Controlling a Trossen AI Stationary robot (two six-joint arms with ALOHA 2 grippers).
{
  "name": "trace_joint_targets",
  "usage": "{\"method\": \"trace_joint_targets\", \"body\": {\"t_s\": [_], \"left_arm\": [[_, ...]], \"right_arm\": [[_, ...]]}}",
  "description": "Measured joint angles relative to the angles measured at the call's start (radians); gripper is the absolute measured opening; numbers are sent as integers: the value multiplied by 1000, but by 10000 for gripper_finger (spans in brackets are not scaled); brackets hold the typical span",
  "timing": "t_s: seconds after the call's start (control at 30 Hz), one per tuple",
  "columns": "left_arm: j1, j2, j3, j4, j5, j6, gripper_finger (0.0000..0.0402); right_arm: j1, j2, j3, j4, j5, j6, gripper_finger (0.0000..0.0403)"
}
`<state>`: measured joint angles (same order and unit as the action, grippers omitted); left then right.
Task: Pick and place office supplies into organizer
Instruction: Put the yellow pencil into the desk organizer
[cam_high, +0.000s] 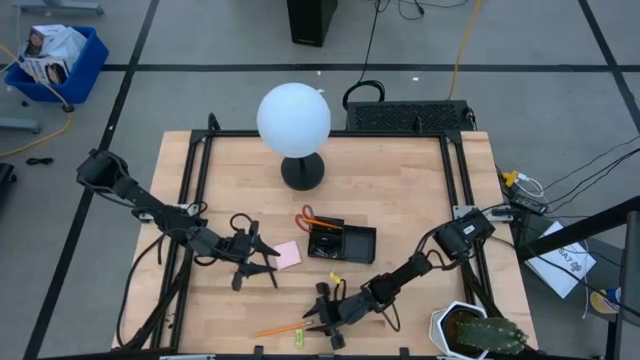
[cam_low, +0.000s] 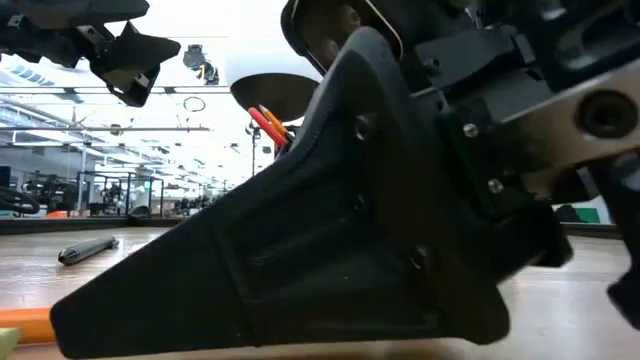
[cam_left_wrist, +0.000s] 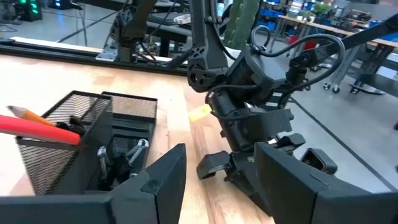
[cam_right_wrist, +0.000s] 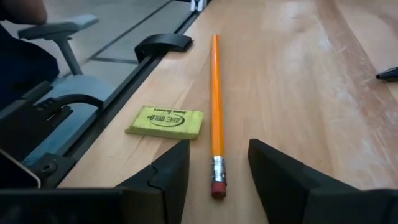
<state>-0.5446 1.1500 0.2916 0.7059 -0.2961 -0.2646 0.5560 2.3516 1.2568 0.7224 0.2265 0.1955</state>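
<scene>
An orange pencil (cam_right_wrist: 216, 87) lies flat on the wood table near its front edge, with a yellow-green eraser (cam_right_wrist: 165, 122) beside it. My right gripper (cam_right_wrist: 217, 149) is low over the table and open, a finger on either side of the pencil's eraser end (cam_right_wrist: 217, 185) without touching it. The black mesh organizer (cam_high: 342, 242) stands at mid-table with red-handled scissors (cam_high: 309, 216) sticking up from it. A pink sticky-note pad (cam_high: 288, 254) lies left of the organizer. My left gripper (cam_high: 268, 262) hovers open beside the pad, holding nothing.
A white globe lamp (cam_high: 293, 118) on a round black base (cam_high: 302, 172) stands behind the organizer. A potted cactus (cam_high: 478, 334) sits at the front right corner. A black pen (cam_low: 88, 250) lies on the table. Bare wood lies right of the organizer.
</scene>
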Motion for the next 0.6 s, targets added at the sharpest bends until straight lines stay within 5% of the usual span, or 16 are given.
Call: {"method": "trace_joint_targets", "body": {"t_s": [0.2, 0.43, 0.6], "left_arm": [[-1, 0, 0, 0, 18, -2, 195], [-1, 0, 0, 1, 26, -12, 195], [-1, 0, 0, 0, 27, -12, 195]], "right_arm": [[-11, -2, 0, -108, 3, 36, 126], [-45, 42, -2, -135, -131, 102, 17], [-57, 39, -3, -131, -137, 103, 19]]}}
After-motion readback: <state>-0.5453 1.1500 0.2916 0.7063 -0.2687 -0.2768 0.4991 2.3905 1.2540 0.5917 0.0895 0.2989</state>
